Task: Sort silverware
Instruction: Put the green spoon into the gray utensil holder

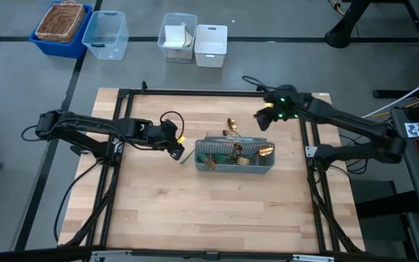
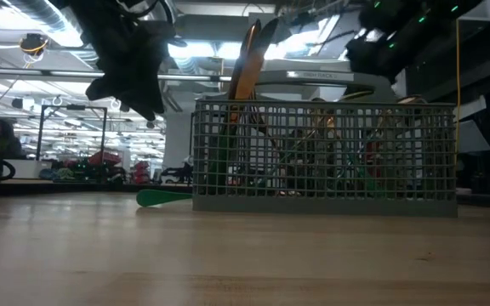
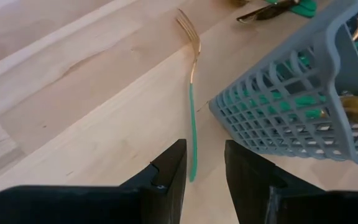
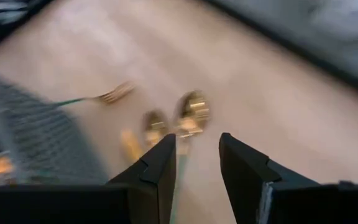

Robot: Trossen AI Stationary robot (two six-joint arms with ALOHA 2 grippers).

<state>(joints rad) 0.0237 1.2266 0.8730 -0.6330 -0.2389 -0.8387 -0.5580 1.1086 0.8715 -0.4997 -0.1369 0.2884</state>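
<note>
Left arm: reached in from the tabletop's [image 1: 195,211] left edge. Left gripper [image 1: 176,145] hung above the wood just left of the caddy [image 1: 235,163]; in the left wrist view its two fingers [image 3: 169,174] stood apart with nothing between them, poised over the handle end of a fork [image 3: 192,118].

Fork: lay flat on the tabletop just beside the caddy's left end, gold tines pointing away from the gripper, teal handle toward it. In the low view its green handle [image 2: 164,197] showed at the foot of the caddy's left wall.

Caddy: grey mesh, rectangular, at the tabletop's centre. It held several gold and teal pieces of silverware [image 1: 247,153], some upright; two pieces [image 2: 247,64] rose side by side above the rim near the left end in the low view. Which compartment held which piece could not be told.

Loose silverware: a small cluster [image 1: 230,127] lay on the wood just behind the caddy. The right wrist view showed two gold spoon bowls [image 4: 191,115] side by side and a fork [image 4: 107,94] near them, beside the caddy's mesh [image 4: 30,137].

Right arm: entered from the right edge, green light lit on its wrist. Right gripper [image 1: 263,120] hung above the loose cluster, behind the caddy's right half; its fingers [image 4: 157,171] stood apart and empty, over the spoons.

Beyond the tabletop, on the floor: a blue bin with a wicker basket [image 1: 60,23], two clear bins, one holding white things, and a white bin [image 1: 195,40].
</note>
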